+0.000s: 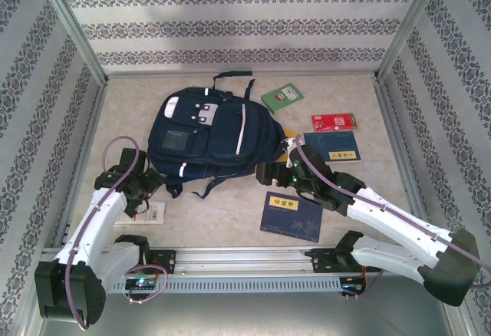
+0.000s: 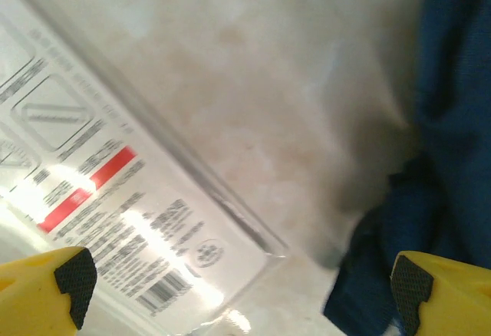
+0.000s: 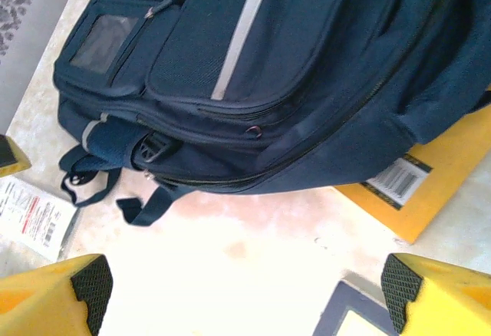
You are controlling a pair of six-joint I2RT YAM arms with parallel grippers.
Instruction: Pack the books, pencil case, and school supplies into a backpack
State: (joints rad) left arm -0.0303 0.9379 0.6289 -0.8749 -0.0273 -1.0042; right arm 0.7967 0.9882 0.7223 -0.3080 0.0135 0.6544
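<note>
Yellow fingertips (image 2: 65, 282) with black pads are standing wide apart at the bottom corners of my left wrist view, so my left gripper (image 2: 238, 290) is released and grasping nothing. Just beneath it the white packet (image 2: 115, 221) with red print is lying flat on the surface (image 2: 253, 83), one corner reaching in between the fingertips. The backpack (image 2: 453, 121) is bunching up right beside the other fingertip.

My right gripper (image 3: 245, 290) is gaping just as wide and is empty. It is hovering over bare surface, with the lower edge and loose straps of the backpack lying just ahead of it. Ahead and to its right, the orange-yellow paperback (image 3: 437, 175) is poking out from under the backpack, barcode up.

Seen from above, the surface is showing as pale beige and mottled. Patterned wall panels (image 1: 230, 21) are boxing it in on three sides, with metal posts (image 1: 73, 21) at the corners, and a rail (image 1: 245, 259) is running along the near edge behind both grippers.

One navy book (image 1: 290, 215) is lying just behind my right gripper, toward the rail. A second navy book (image 1: 331, 146) is lying beside it on the right-wall side. Farther that way the red booklet (image 1: 334, 121) and the green booklet (image 1: 279, 97) are lying near the back.

Between my two grippers a bare strip of surface is staying open below the backpack straps. My left gripper is working near the left wall.
</note>
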